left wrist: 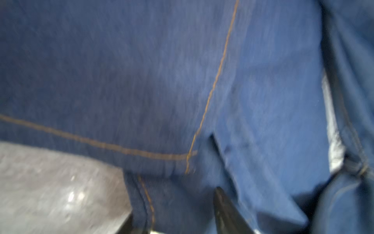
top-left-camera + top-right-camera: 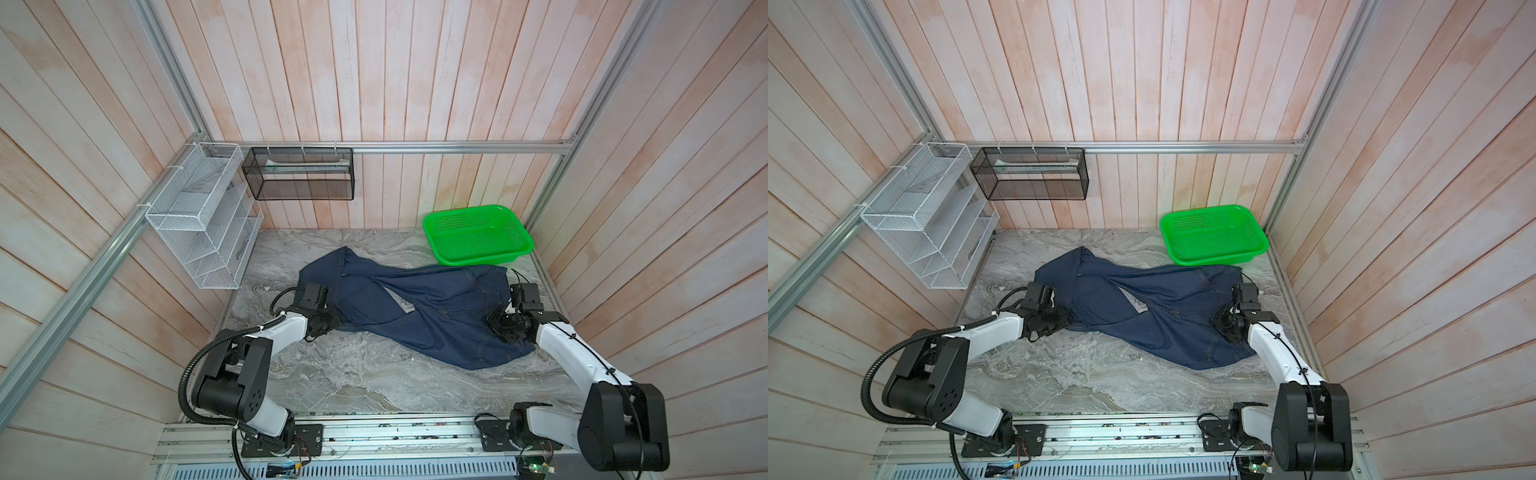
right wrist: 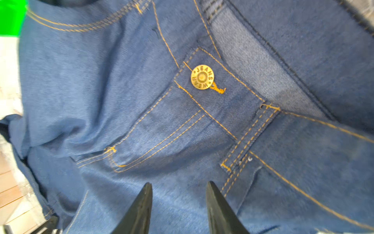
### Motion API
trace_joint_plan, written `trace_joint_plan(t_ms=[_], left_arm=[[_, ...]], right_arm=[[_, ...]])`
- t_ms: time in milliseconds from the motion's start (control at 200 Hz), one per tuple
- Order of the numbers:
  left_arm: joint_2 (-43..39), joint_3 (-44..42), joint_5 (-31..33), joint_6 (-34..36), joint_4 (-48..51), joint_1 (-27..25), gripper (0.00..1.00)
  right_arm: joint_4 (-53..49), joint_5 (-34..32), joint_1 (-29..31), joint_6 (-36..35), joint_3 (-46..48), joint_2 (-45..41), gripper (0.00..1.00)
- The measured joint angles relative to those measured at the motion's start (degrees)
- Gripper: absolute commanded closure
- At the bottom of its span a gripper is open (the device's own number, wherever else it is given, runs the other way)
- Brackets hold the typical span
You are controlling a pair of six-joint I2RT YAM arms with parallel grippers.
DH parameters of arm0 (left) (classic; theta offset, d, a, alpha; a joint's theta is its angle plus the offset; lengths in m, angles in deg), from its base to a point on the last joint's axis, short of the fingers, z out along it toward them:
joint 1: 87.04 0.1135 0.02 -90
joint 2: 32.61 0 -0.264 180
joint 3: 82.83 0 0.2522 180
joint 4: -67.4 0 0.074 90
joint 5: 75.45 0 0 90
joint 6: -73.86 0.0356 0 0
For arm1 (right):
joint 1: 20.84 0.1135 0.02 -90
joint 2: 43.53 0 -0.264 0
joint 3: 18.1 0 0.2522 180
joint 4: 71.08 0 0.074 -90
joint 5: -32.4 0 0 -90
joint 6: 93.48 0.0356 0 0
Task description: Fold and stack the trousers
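Trousers (image 2: 415, 307) lie unfolded across the marble tabletop (image 2: 332, 374), with a tool at each end.
Left tool (image 2: 334, 323) is at the leg-hem end. The wrist view shows hem cloth between its fingers (image 1: 224, 210), but it's blurred, so I can't tell if it's clamped. Legs run left, waist is at the right. Right tool (image 3: 179, 185) is over the fly near the waist button (image 3: 202, 77), jaws parted, nothing pinched. Green basket (image 2: 478, 235) sits in the far right corner, just beyond the waist.
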Motion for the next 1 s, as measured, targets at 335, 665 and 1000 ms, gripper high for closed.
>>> trace_joint_plan(t_ms=[335,665,1000], left_arm=[[-5.2,2.1,2.8,1.1,7.5,1.4,1.00],[-30.4,22.2,5.4,8.0,26.2,19.1,1.00],[-27.0,23.2,8.6,13.7,35.8,27.6,1.00]], right_arm=[[2.6,-1.2,0.0,-0.2,2.0,4.5,0.71],[3.0,-6.6,-4.5,-0.1,2.6,6.4,0.99],[2.8,-13.2,-9.6,0.0,2.6,6.9,1.00]])
